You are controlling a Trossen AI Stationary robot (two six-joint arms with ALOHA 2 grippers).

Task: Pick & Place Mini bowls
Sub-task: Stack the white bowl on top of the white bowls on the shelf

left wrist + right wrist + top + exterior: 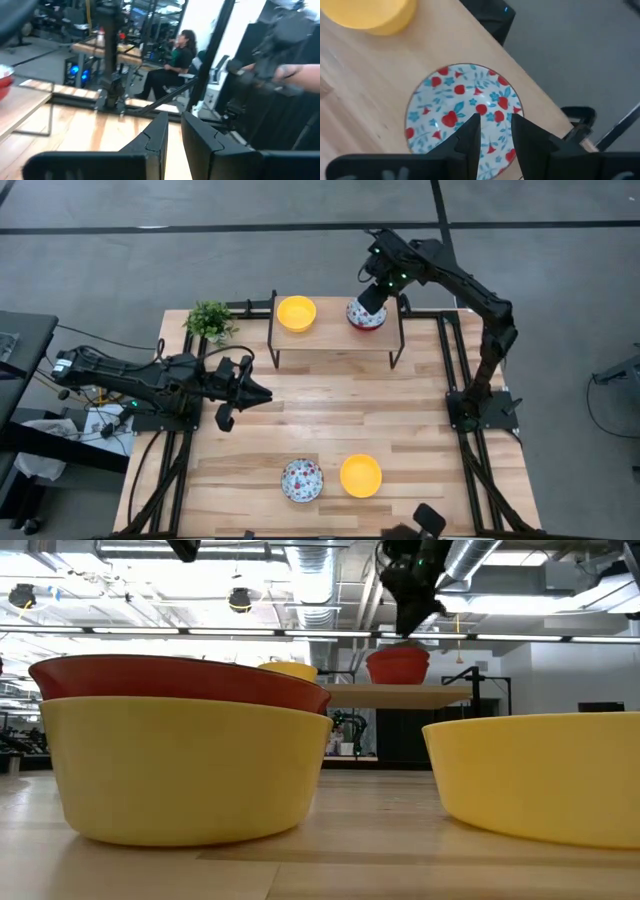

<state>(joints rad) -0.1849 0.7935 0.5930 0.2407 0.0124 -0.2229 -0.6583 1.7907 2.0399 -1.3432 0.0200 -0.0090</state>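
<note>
The right gripper [371, 302] hung over the floral bowl [366, 315] on the raised shelf [335, 338] at the table's far side. In the right wrist view its fingers [470, 131] stood a little apart just above the bowl's patterned inside, grasping nothing that could be seen; whether they touched the bowl could not be told. A yellow bowl [296, 312] sat on the same shelf, well apart from the floral one. Near the table's front edge a second floral bowl [302, 480] and a second yellow bowl [361, 476] lay just beside each other on the table [330, 410]. The left gripper [258, 393] waited over the table's left side, away from every bowl, its fingers nearly closed on nothing. A potted plant [210, 320] stood at the far left corner. In the left wrist view a seated person [172, 65] showed in the room beyond.
</note>
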